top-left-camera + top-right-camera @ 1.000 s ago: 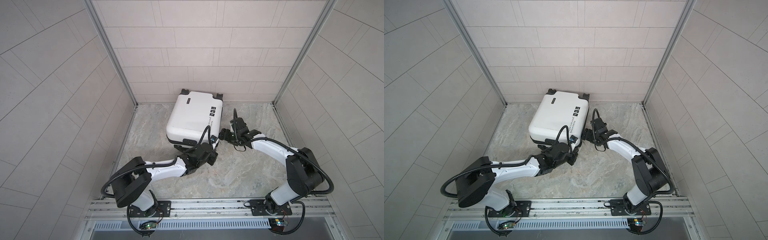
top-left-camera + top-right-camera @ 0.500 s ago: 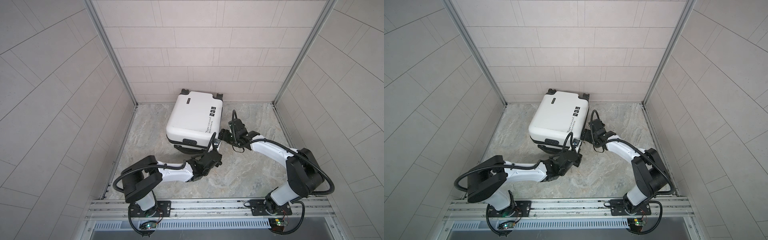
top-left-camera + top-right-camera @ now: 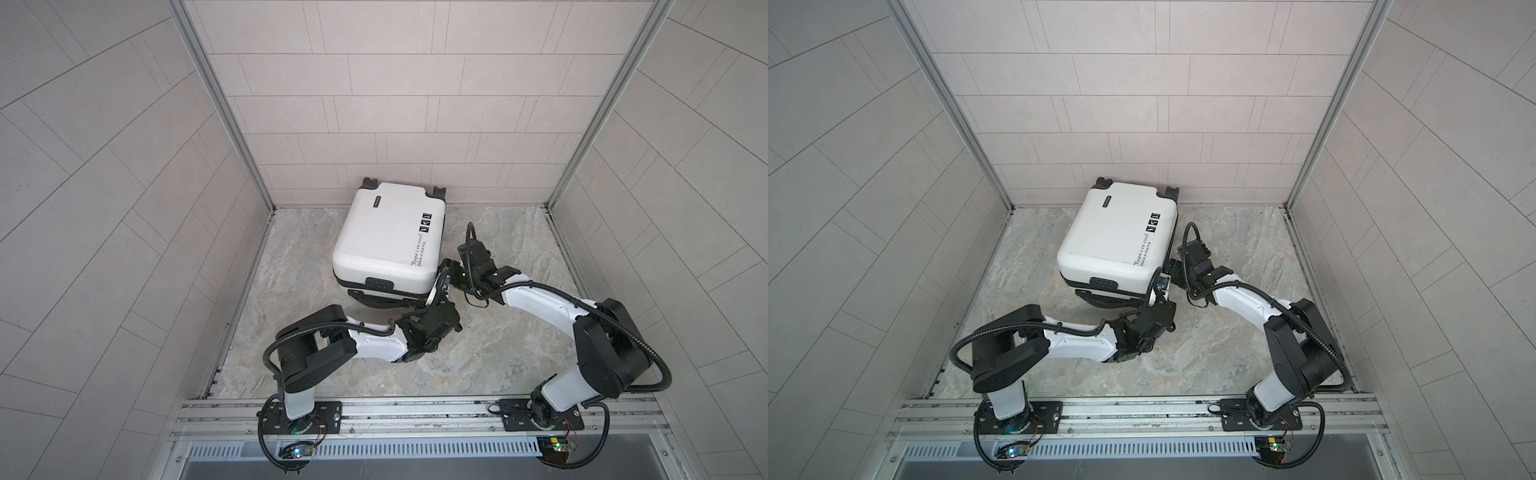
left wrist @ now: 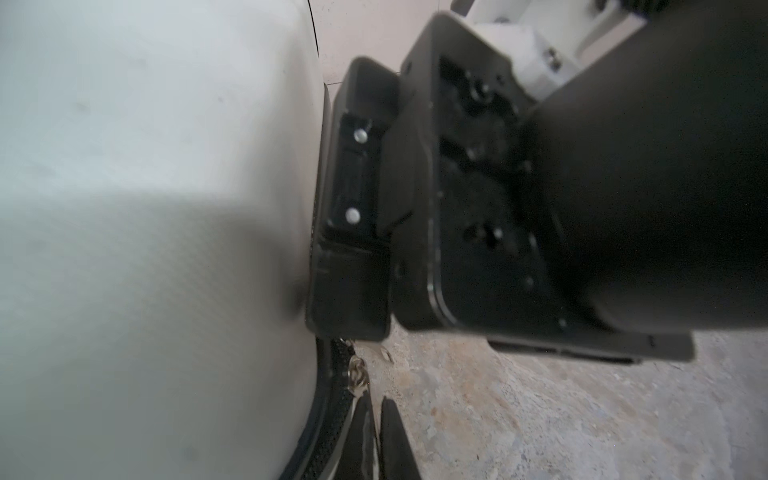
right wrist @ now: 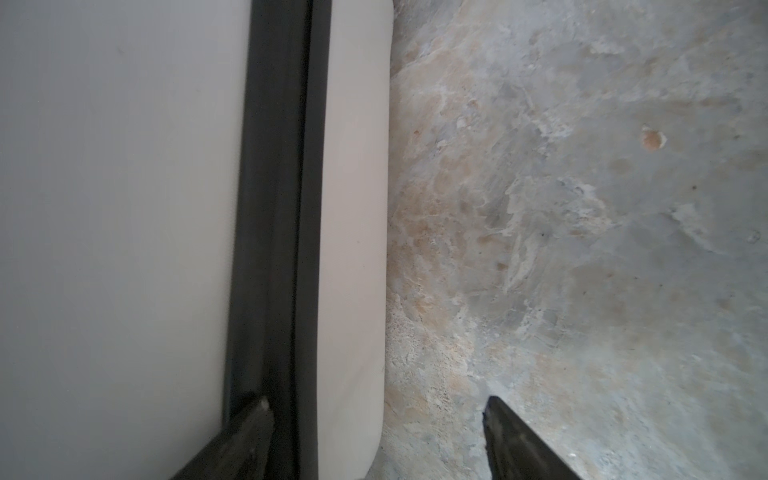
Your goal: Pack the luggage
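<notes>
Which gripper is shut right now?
The left gripper: its fingers meet at the zipper of the luggage. The right gripper stands open, fingers spread wide.

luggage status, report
Left gripper shut at the zip pull, grip unclear. Right gripper open, straddling the luggage edge. Luggage lid down, flat by back wall. Right gripper sits just ahead of left along the zip.
</notes>
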Controlling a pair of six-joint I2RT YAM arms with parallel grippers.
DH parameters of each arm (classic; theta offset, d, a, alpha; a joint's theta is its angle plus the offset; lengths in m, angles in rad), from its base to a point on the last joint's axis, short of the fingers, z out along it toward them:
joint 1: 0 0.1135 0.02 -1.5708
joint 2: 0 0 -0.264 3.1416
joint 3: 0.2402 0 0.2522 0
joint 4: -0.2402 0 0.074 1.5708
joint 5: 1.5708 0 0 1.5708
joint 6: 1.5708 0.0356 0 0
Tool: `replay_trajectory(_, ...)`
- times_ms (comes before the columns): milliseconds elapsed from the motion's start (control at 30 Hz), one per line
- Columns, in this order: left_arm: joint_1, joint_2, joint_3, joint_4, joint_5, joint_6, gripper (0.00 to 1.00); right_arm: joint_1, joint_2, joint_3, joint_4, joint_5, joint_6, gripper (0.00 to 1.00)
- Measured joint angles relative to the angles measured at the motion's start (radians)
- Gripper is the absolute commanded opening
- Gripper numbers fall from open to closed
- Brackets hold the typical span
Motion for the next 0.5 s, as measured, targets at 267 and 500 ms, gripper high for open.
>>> replay_trajectory(267, 0.000, 0.040, 0.037, 0.032, -0.031, 0.018, 0.30, 0.000, 0.002, -0.003, 0.021, 0.037, 0.003, 0.85)
replay_trajectory(500, -0.060, -0.087, 0.033, -0.035, 0.145, 0.027, 0.83, 0.032, -0.008, -0.003, 0.005, -0.106, -0.046, 0.88)
